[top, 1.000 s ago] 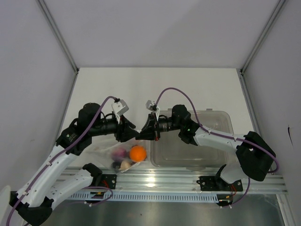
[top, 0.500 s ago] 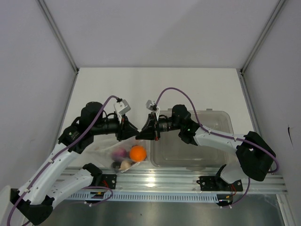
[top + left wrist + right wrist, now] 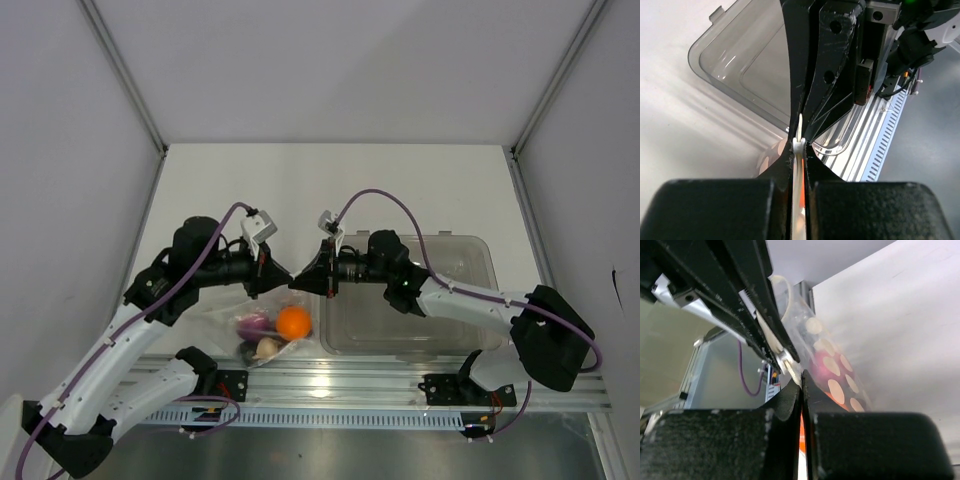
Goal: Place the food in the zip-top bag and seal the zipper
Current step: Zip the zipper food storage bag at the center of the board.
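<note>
Plastic zip-top bag (image 3: 228, 316) holds the food (image 3: 293, 323); left fingers (image 3: 730, 210) and right fingers (image 3: 865, 445) pinch its zipper (image 3: 799, 146); sealing looks unfinished.

Zip-top bag (image 3: 225, 318) lies at the table (image 3: 330, 190) near edge, tub (image 3: 440, 320) beside it at 3 o'clock. Inside, round fruit (image 3: 252, 325) sits at 9 o'clock of the ball (image 3: 293, 323).
</note>
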Controlling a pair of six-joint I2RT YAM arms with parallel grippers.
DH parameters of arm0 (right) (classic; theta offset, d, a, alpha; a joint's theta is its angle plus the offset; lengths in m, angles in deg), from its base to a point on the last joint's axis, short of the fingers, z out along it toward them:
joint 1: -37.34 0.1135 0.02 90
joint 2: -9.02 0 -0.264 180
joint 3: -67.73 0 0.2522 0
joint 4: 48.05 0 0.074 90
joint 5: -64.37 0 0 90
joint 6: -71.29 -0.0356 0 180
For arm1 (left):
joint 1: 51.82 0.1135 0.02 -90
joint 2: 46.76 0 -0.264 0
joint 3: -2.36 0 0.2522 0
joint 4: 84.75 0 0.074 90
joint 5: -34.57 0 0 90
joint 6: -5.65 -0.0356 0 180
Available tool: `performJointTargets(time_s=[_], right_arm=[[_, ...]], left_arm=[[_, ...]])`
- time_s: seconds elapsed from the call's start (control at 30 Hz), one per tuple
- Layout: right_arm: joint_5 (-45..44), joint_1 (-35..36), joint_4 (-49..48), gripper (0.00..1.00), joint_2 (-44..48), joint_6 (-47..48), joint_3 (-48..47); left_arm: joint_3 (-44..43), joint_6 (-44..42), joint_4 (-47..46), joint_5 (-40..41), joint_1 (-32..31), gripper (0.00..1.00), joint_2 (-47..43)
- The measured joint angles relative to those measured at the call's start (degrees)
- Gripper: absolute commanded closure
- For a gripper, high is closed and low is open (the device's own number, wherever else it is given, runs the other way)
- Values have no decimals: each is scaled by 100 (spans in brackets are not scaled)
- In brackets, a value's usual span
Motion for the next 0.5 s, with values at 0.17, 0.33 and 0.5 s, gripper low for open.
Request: performJointTargets(time_s=[0.17, 0.33, 0.5], right_arm=[[-675, 125, -15, 100, 81, -216, 103], [-1300, 179, -184, 100, 190, -509, 289], [-1803, 181, -267, 100, 306, -693, 507]], left_arm=[[-2, 0, 186, 245, 0, 99, -116], [-2, 0, 374, 466, 13, 100, -284], [-22, 2, 691, 822, 20, 100, -505]])
